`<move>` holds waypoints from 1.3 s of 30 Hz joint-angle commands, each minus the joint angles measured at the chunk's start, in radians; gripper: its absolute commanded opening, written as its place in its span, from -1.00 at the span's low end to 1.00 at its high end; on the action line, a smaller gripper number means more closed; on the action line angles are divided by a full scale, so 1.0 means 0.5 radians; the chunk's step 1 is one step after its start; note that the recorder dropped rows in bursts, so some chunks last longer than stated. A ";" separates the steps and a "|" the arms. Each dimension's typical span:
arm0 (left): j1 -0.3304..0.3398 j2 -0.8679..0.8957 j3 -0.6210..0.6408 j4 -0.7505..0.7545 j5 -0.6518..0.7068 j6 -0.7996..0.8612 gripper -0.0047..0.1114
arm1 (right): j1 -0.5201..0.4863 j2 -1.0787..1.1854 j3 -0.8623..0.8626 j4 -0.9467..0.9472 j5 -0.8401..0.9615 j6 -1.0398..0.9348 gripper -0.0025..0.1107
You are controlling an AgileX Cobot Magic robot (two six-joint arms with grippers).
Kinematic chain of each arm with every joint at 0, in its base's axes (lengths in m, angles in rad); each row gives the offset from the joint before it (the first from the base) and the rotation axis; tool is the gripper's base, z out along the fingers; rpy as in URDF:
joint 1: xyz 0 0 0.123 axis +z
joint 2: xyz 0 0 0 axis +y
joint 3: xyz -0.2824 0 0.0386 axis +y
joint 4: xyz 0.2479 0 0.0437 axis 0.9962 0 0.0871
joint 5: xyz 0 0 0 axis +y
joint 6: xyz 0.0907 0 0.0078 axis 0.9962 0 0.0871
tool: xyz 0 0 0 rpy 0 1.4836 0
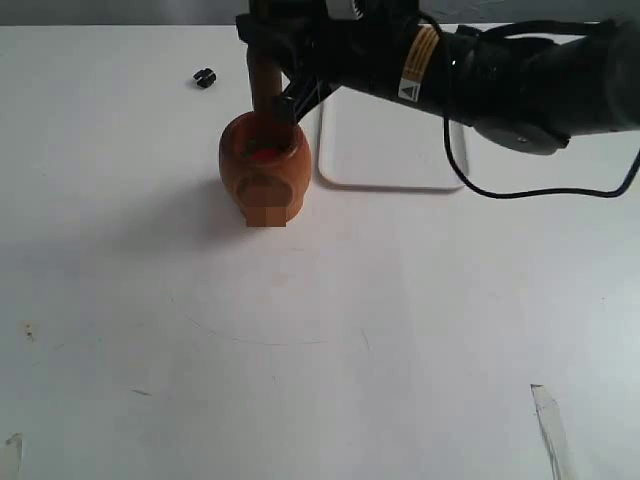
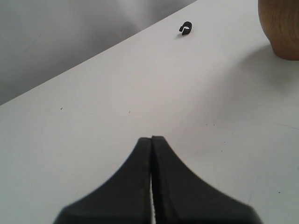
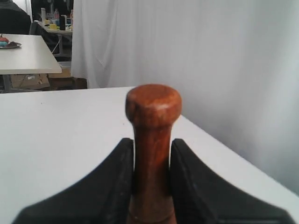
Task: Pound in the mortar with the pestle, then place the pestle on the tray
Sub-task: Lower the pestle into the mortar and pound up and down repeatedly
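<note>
The orange-brown mortar stands on the white table with red bits showing inside; its side also shows in the left wrist view. The dark brown pestle stands upright with its lower end inside the mortar. My right gripper is shut on the pestle's shaft; in the right wrist view the knob end rises above the right gripper. The white tray lies just right of the mortar, partly under the right arm. My left gripper is shut with nothing in it, out of the exterior view.
A small black clip lies on the table left of the mortar and shows as well in the left wrist view. A cable from the right arm hangs over the tray's right side. Table edge runs beyond the clip.
</note>
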State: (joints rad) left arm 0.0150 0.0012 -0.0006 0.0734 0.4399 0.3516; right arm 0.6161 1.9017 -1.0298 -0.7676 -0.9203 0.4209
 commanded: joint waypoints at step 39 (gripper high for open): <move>-0.016 -0.002 0.001 -0.015 -0.006 -0.016 -0.92 | 0.103 0.438 0.006 0.083 -0.057 -0.003 -0.96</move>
State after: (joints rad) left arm 0.0150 0.0012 -0.0006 0.0734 0.4399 0.3516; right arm 0.6669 2.1085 -1.0402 -0.7000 -1.0187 0.4333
